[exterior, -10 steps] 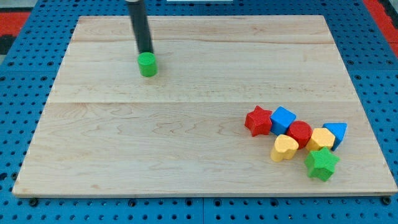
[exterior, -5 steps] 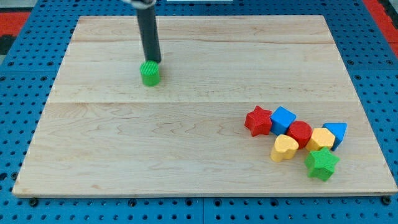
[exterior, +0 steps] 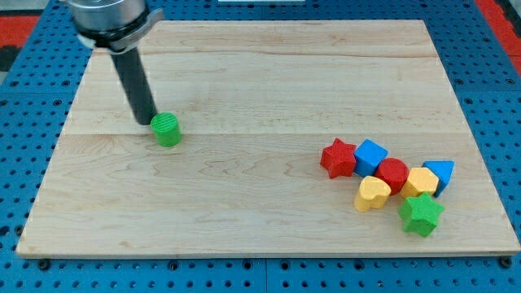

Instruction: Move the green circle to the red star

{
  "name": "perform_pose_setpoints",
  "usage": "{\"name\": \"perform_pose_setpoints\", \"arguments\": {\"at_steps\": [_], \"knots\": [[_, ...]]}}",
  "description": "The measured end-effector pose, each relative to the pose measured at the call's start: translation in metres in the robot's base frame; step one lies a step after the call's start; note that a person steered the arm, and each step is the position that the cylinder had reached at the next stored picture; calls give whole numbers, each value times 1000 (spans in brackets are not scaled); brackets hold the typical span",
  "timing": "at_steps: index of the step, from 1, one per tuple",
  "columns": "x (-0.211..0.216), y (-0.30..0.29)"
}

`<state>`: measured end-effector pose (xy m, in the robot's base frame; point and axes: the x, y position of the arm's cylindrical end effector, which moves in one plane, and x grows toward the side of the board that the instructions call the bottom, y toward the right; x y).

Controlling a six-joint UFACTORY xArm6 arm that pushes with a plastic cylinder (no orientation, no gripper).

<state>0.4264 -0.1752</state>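
Observation:
The green circle (exterior: 168, 130) lies on the wooden board (exterior: 244, 203) at the view's left of centre. My tip (exterior: 147, 122) stands just to the upper left of it, touching or nearly touching its edge. The red star (exterior: 338, 158) lies far to the view's right, at the left end of a cluster of blocks.
Next to the red star lie a blue block (exterior: 370, 155), a red block (exterior: 393, 174), a yellow heart (exterior: 373, 194), a yellow block (exterior: 421, 181), a blue block (exterior: 440, 173) and a green star (exterior: 421, 214). A blue pegboard (exterior: 32, 187) surrounds the board.
The green circle has slid down and to the view's left. My tip has moved with it, from above the circle to its upper left.

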Motion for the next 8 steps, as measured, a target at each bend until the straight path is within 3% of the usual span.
{"name": "perform_pose_setpoints", "arguments": {"at_steps": [1, 3, 4, 6, 7, 8], "knots": [[29, 40], [40, 178], [4, 148], [55, 242], [76, 250], [54, 227]]}}
